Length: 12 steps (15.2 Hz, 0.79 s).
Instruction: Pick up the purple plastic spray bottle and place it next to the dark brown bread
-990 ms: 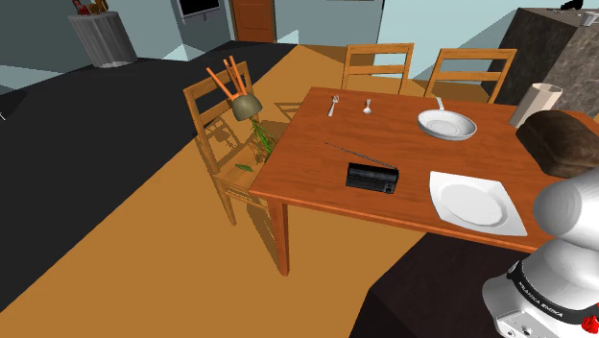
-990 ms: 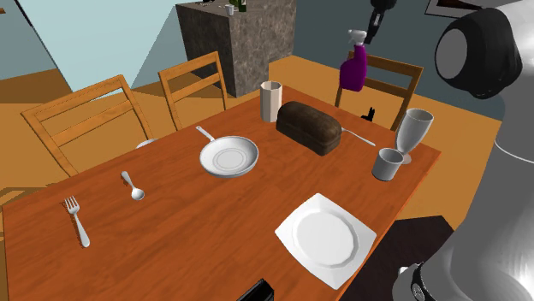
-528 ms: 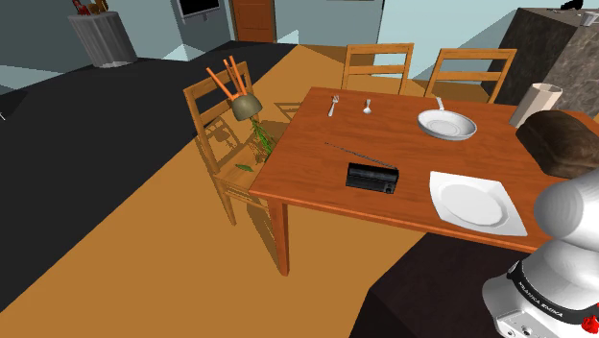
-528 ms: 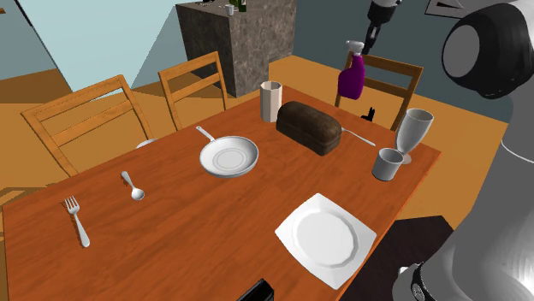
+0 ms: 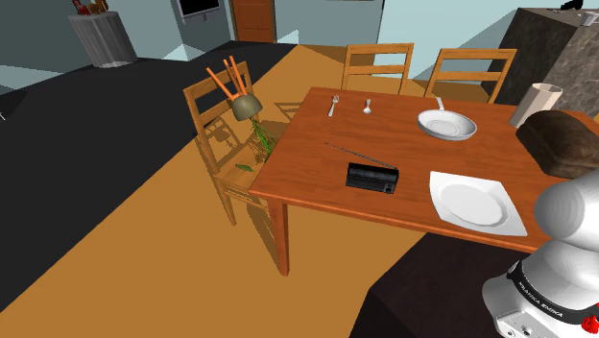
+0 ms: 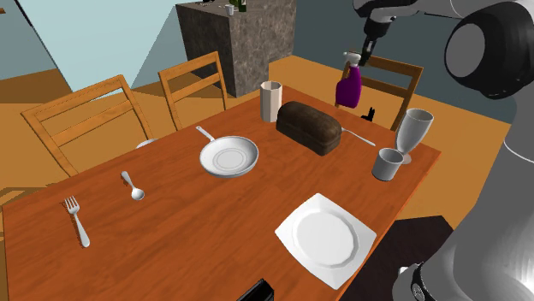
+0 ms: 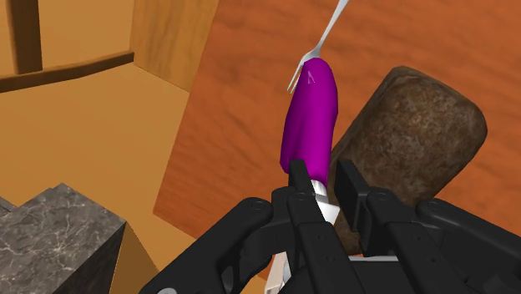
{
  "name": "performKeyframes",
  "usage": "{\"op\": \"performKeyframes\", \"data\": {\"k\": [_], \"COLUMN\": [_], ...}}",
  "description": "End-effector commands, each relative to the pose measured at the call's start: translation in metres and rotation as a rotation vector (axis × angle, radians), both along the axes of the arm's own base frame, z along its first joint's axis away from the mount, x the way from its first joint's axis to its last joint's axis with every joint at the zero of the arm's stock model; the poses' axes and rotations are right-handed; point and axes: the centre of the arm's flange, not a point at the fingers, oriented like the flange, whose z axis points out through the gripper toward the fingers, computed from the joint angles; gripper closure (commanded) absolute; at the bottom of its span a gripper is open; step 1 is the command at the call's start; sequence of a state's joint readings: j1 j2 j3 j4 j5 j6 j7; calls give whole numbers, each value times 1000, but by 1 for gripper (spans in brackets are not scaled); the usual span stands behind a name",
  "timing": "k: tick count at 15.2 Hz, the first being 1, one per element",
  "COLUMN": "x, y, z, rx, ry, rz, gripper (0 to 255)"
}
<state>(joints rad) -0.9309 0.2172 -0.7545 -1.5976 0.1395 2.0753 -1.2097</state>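
Lowered since a second ago, the purple spray bottle [image 6: 347, 85] is hanging by its neck from the jaws gripping it, beside the dark brown bread loaf [image 6: 310, 126].

Held in gripper [image 6: 358, 58] [image 7: 321, 179]: spray bottle [image 6: 348, 86] [image 7: 311, 117], above table [image 6: 171, 231]. Bread loaf [image 6: 312, 126] [image 7: 409, 142] on table, below gripper, near bottle. Fork [image 7: 321, 46] on table under bottle's base, alongside loaf.
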Motion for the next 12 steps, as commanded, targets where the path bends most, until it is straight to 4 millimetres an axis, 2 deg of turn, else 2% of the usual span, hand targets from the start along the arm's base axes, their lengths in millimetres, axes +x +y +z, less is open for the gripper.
{"op": "performKeyframes", "data": {"k": [1,12], "x": [0,0], "y": [-1,-1], "z": [-10,-68], "rx": [-1,-1], "ry": [0,0], "rz": [0,0], "gripper": [255,255]}}
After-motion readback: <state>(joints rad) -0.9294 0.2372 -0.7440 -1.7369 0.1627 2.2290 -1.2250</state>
